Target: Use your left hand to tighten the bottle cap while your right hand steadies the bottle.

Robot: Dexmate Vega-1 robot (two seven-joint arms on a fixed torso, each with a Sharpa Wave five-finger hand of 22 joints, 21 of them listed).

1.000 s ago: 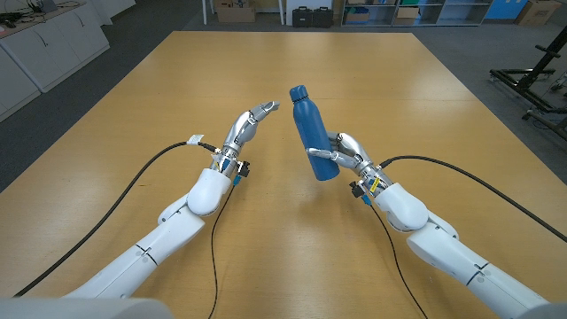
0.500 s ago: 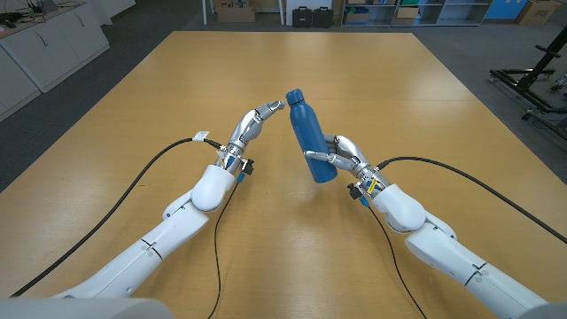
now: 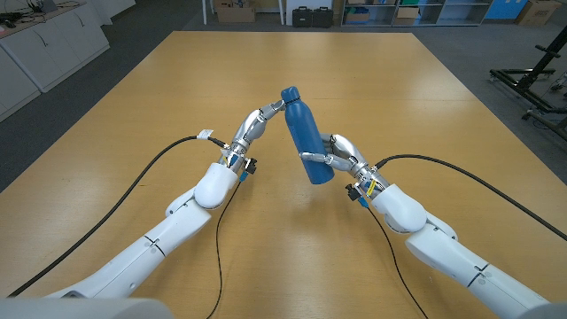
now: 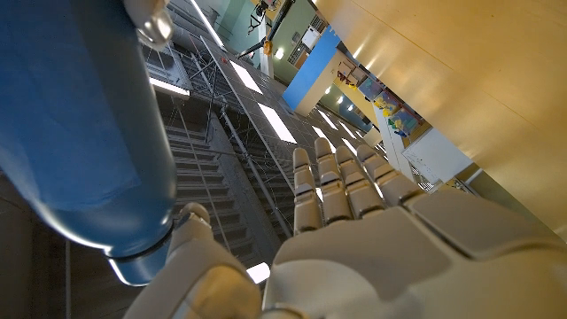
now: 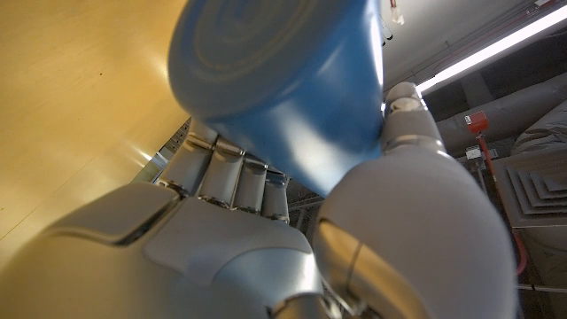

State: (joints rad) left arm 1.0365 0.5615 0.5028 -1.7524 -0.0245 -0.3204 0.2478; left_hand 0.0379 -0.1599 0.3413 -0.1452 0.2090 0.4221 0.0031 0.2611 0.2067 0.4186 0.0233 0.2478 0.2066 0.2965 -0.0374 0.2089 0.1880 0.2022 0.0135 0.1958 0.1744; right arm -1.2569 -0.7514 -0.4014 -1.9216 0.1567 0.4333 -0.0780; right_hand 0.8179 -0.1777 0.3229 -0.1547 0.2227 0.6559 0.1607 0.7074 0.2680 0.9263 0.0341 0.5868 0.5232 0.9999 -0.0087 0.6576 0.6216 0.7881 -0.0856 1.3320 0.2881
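Blue metal marks the landmark: the bottle (image 3: 304, 137) is held above the table (image 3: 425, 97), off the wood, leaning with its cap (image 3: 290, 93) tipped toward the left arm. To the left of the bottle, the left hand (image 3: 255, 122) is stretched out, its fingers (image 3: 275, 107) straight and together and their tips brought up against the neck just under the cap; nothing is grasped by it, and in the left wrist view the fingers (image 4: 341, 182) are seen extended beside the bottle (image 4: 75, 124) rather than wrapped round it. The lean is judged to be deliberate, so that the cap is offered to the hand that must turn it. To the right of the bottle, the lower body is clamped by the right hand (image 3: 341, 155), fingers on one flank and thumb on the other; in the right wrist view the base (image 5: 275, 66) is seen wedged between them. A low grip is judged to leave the neck free. The twist is not yet begun: the cap must first be enclosed.
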